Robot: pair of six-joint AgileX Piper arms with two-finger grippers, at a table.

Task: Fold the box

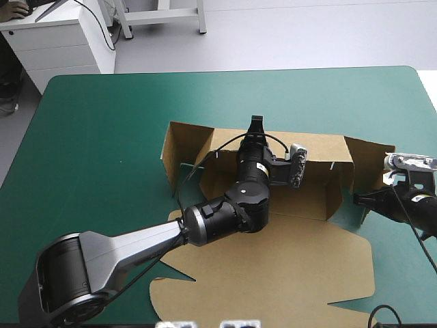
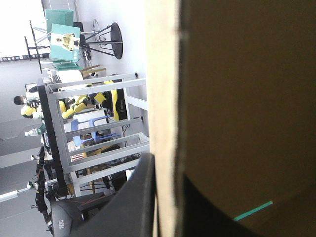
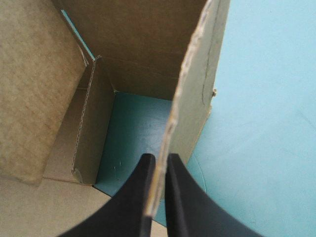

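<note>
We see a brown cardboard box point(image 1: 273, 266), walls half raised, toward the right edge of the teal-green table point(image 1: 102, 137). The black-fingered left gripper point(image 1: 257, 123) pinches its far wall; the right gripper point(image 3: 159, 158) clamps its right-hand wall.

The box point(image 1: 273, 266) is matt brown corrugated board, its cut edge rough and fibrous where it shows at the right gripper point(image 3: 158, 165). That gripper's black fingers point(image 3: 143, 197) look like smooth plastic with a faint sheen. The surface's teal-green cover point(image 1: 102, 137) is smooth and matt.
</note>
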